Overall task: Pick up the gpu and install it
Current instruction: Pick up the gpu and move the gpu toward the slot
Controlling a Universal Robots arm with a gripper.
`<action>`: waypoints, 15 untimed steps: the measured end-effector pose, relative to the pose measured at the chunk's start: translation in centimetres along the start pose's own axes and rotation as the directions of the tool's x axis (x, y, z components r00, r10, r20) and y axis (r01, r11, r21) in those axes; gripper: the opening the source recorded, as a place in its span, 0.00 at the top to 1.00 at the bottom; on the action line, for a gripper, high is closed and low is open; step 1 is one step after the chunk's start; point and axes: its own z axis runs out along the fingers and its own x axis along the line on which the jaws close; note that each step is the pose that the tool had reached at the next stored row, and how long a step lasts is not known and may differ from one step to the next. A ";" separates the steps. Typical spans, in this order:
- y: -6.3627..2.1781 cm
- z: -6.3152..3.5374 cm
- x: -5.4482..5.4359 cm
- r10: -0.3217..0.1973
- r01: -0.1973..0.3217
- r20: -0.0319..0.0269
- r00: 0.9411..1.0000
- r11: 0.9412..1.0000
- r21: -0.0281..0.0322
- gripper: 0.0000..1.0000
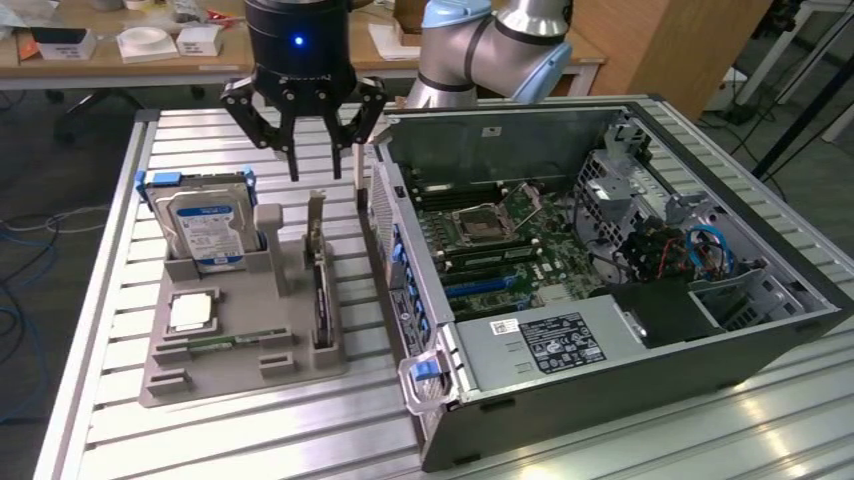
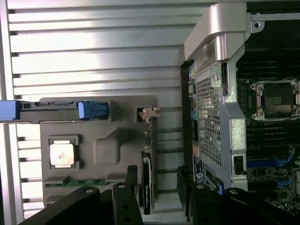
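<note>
The gpu (image 1: 318,268) stands on its long edge in a slot of the grey holder tray (image 1: 240,375), its silver bracket at the far end. In the wrist view the gpu (image 2: 147,164) appears edge-on as a thin dark card. My gripper (image 1: 318,168) hangs open directly above the card's far end, clear of it and holding nothing. In the wrist view the gripper (image 2: 159,199) straddles the card's line, with one black finger (image 2: 125,201) on each side. The open computer case (image 1: 627,400) lies on its side at the exterior view's right, its motherboard (image 1: 527,245) exposed.
On the same tray stand a hard drive (image 1: 207,228) with a blue-white label, a CPU (image 1: 191,312) and a RAM stick (image 1: 220,343). The case's rear wall (image 1: 387,240) runs close beside the gpu. All of this rests on a slatted metal table (image 1: 200,440).
</note>
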 end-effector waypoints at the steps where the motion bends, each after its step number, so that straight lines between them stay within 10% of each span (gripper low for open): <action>1: -0.07 0.07 0.0 0.000 0.000 0.000 1.000 1.000 0.000 0.53; 15: -1.32 1.07 0.5 0.000 0.000 0.000 1.000 1.000 0.000 0.53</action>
